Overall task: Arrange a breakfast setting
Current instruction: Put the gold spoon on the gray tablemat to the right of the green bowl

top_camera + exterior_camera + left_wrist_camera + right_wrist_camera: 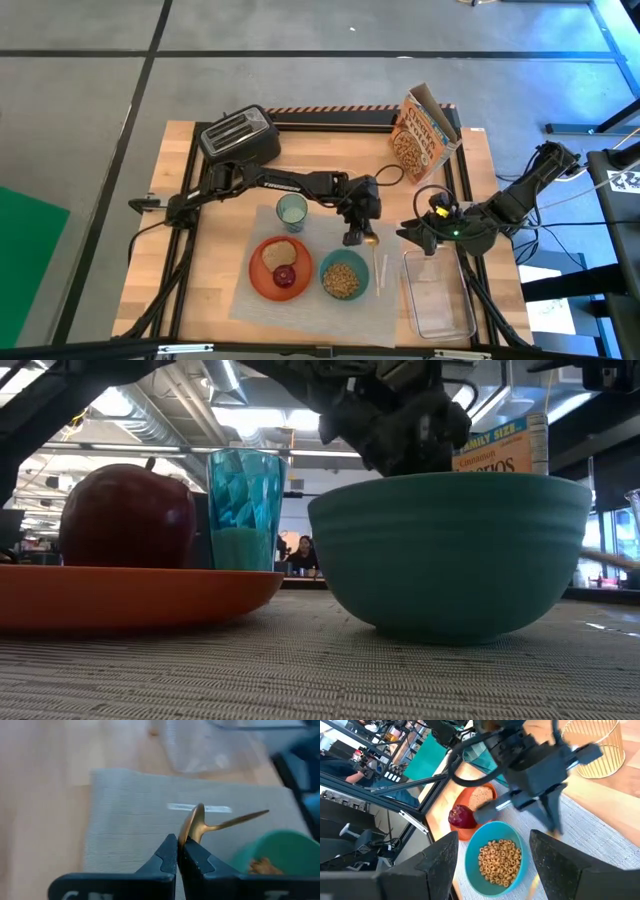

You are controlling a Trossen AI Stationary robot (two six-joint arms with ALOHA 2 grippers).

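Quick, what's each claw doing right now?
Left gripper: shut on the spoon.
Right gripper: open, empty, over the bowl.

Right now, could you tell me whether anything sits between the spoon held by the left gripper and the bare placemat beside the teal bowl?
Nothing visible does. The left gripper is shut on the gold spoon above the grey placemat, and the strip beside the teal bowl shows only a pale streak. The right gripper waits open near the clear tub.

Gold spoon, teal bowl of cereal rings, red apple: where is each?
Gold metal spoon (199,822): left wrist view, its bowl.
Round teal bowl (450,540): low view, outer wall.
Dark red apple (127,515): low view, its side.
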